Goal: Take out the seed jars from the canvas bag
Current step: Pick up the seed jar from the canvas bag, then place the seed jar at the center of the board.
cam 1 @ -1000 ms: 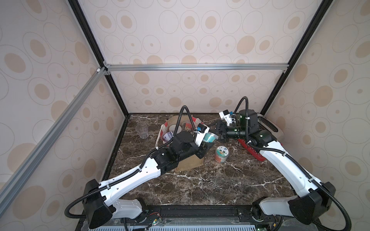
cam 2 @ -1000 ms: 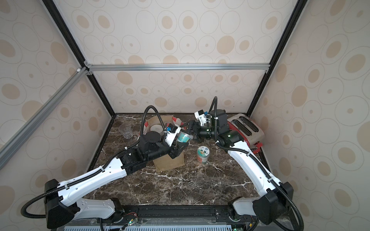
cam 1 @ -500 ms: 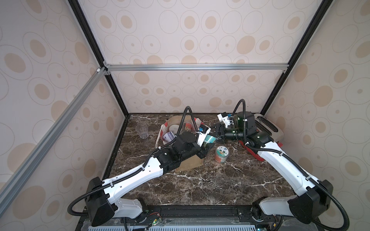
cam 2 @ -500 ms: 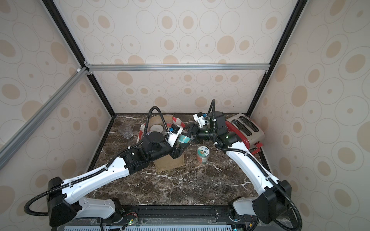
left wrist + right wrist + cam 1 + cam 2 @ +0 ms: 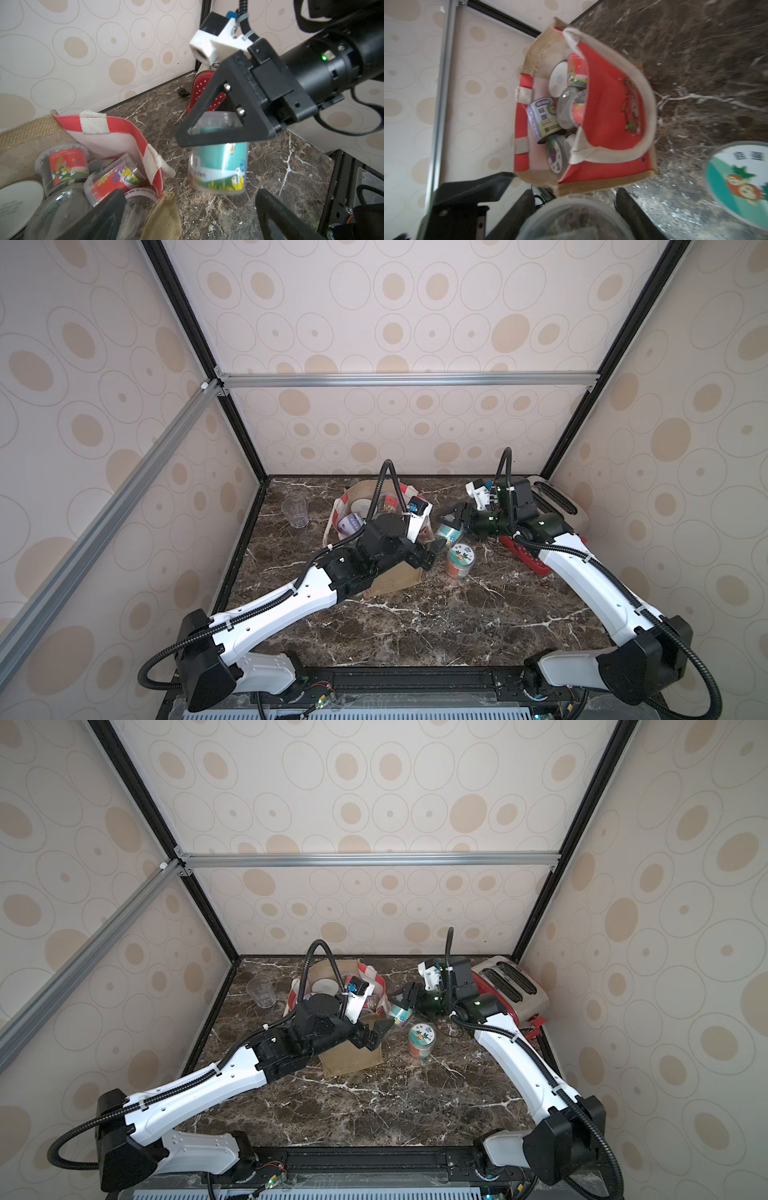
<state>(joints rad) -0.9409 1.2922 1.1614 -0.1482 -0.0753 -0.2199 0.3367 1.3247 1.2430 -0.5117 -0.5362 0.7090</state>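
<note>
- Nearest, a jar with a cartoon lid (image 5: 460, 561) stands upright on the marble table (image 5: 415, 626). It is already out and stands near the bag's corner.
- The left claw (image 5: 376, 1033) is spread wide and empty. In its wrist view its fingers (image 5: 104, 216) stand to either side of the teal jar without touching it.
- The teal jar (image 5: 219, 166) is just outside the bag's red side. The right claw (image 5: 576, 206) grips it at the lid end, jaws partly closed on either side of the rim. I cannot tell whether its base rests on the table.
- The jar looks like thin clear plastic with a glossy label. It is probably light, a little squashy and slick. A hold across the stiffer lid rim seems safer than one on the wall.
- Farther back, the bag (image 5: 395, 580) holds the other jars (image 5: 544, 118), piled up, some on their sides. Its soft red flap sags inward. Each jar likely wants a grip across the body or lid, kept clear of the cloth.
</note>
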